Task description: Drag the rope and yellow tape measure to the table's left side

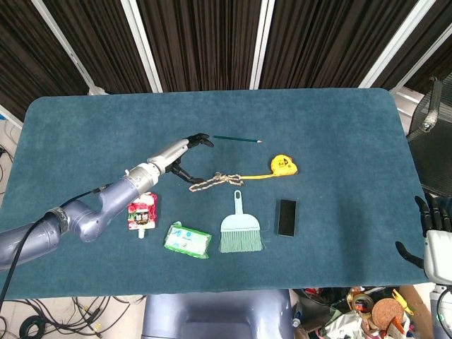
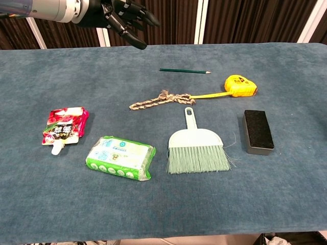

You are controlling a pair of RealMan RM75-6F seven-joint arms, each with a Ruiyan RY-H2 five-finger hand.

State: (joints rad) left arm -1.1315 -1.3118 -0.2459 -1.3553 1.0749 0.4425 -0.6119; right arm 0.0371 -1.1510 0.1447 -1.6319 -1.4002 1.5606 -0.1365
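A braided rope lies mid-table, tied to the pulled-out yellow blade of a yellow tape measure on its right. My left hand hovers above the table just left of the rope's free end, fingers spread and holding nothing. My right hand hangs off the table's right edge, low in the head view, fingers loosely apart and empty.
A green pencil lies behind the rope. A pale green hand brush, a black block, a green wipes pack and a red pouch lie along the near half of the blue table.
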